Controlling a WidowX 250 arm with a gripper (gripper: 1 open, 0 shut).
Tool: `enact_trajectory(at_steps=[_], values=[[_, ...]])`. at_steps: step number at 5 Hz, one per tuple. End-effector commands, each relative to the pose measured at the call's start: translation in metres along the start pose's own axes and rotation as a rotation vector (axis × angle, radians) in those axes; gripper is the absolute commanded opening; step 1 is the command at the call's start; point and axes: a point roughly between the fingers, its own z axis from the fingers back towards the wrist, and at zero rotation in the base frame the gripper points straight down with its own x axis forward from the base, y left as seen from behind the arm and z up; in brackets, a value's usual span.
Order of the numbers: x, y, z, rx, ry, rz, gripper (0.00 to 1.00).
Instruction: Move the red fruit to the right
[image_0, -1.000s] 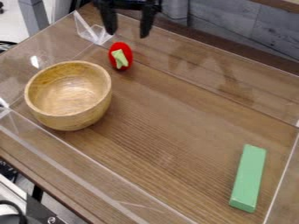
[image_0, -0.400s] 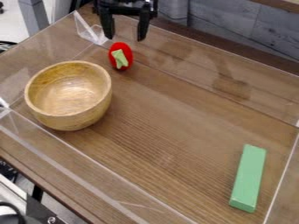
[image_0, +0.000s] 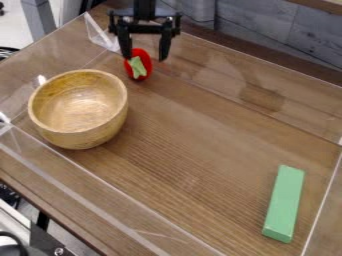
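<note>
Beneath open pincer: red fruit on its side, green cap facing camera.

red fruit — glossy red, green leafy cap; gripper black; wooden bowl light tan, paler inside with faint grain rings; table dark brown with streaky wood grain; long flat block plain mid-green; clear plastic walls around the tabletop — colourless, whitish glare at edges; background wall grey
</note>
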Motion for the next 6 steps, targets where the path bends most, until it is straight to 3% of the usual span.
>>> enact_trajectory(at_steps=[1, 2, 4, 5, 6], values=[[0.006, -0.001, 0.007, -0.033, -0.046, 0.029, 1.0], [0.004, -0.004, -0.001, -0.051, -0.041, 0.03, 1.0], [-0.001, 0.021, 0.012, -0.088, -0.035, 0.082, 1.0], [0.002, 0.022, 0.015, -0.1, -0.044, 0.06, 1.0], [0.006, 0.022, 0.014, -0.103, -0.047, 0.047, 0.0]])
